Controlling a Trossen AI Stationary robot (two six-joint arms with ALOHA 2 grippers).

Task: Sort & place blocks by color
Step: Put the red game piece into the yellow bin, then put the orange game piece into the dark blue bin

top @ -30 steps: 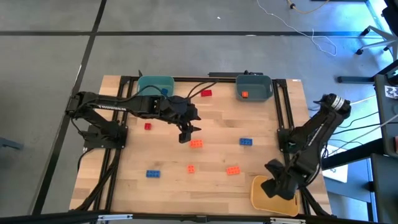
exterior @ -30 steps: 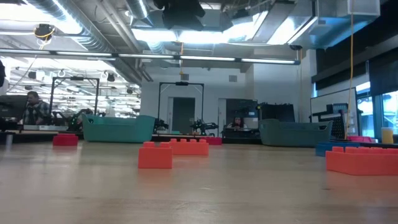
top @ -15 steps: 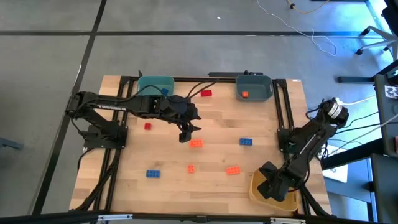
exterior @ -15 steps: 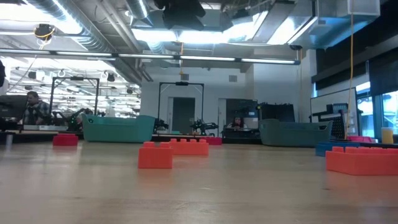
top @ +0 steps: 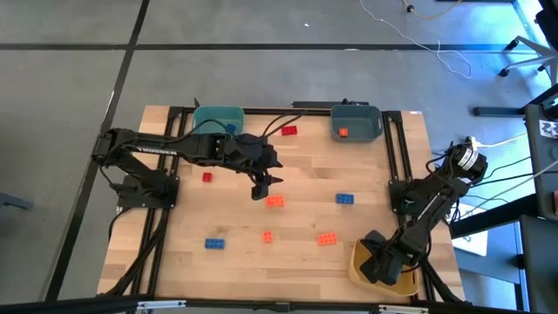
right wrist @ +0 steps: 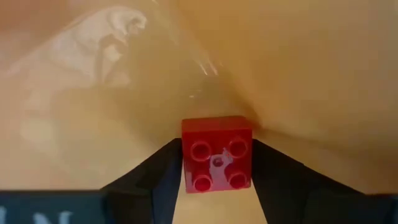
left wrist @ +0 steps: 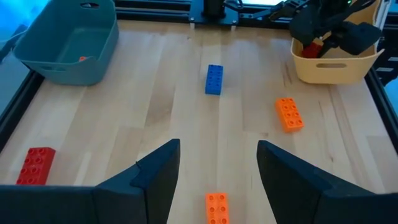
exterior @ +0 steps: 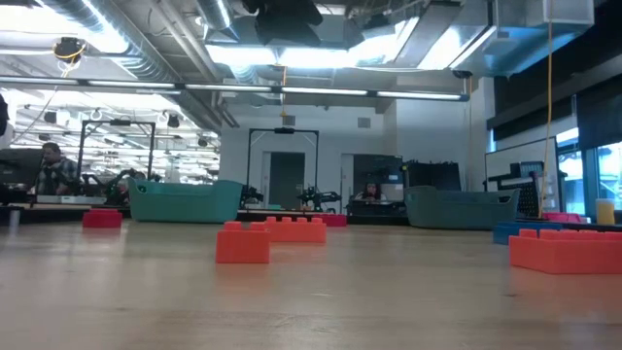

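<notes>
Wooden surface (top: 288,253) first, and nearest you the right claw (top: 377,269) is down inside the yellow bin (top: 359,262) at the front right corner; its wrist view shows a red square block (right wrist: 217,154) sitting between the two fingers (right wrist: 155,177), touching both, over the bin floor. Whether it's truly clamped or just released, you cannot tell. Moving up the surface: a blue block (top: 214,243) front left, two orange blocks (top: 326,238) beside it. Mid-surface, your left claw (top: 261,187) hovers with fingers apart, gripping nothing, high above the surface; a blue block (top: 345,198) lies to its right. Farther back, red blocks (top: 289,130), then the teal bin (top: 218,115) and grey-blue bin (top: 356,122).
</notes>
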